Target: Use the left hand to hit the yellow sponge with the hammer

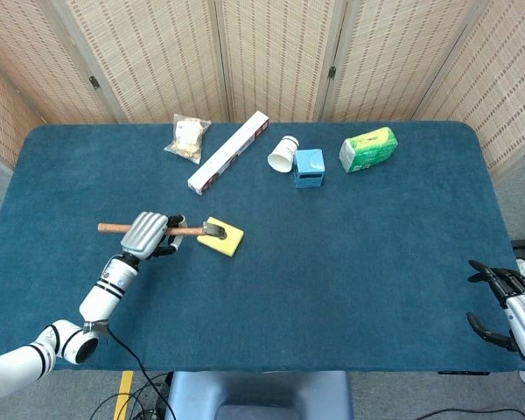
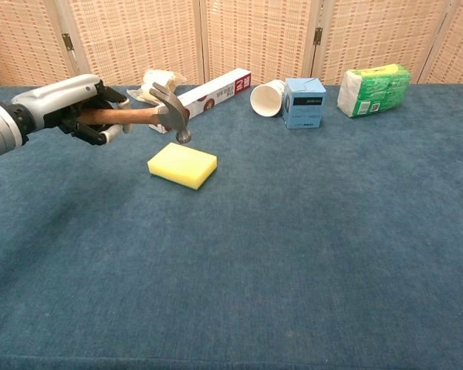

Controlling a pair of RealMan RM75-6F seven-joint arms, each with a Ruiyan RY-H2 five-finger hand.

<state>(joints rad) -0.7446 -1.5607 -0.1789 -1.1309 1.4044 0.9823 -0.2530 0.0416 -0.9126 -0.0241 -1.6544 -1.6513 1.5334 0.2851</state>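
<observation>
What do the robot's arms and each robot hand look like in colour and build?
The left robot hand has a silver-grey metallic back with black fingers and joints. Its left arm is white and rounded, with a dark ring at the wrist and a black cable trailing below. The right robot hand is likewise silver-grey with black fingers; its arm is barely visible.

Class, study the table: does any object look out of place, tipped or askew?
One thing: the white paper cup lies on its side beside the blue box, its open mouth facing sideways. The other objects look ordinary.
</observation>
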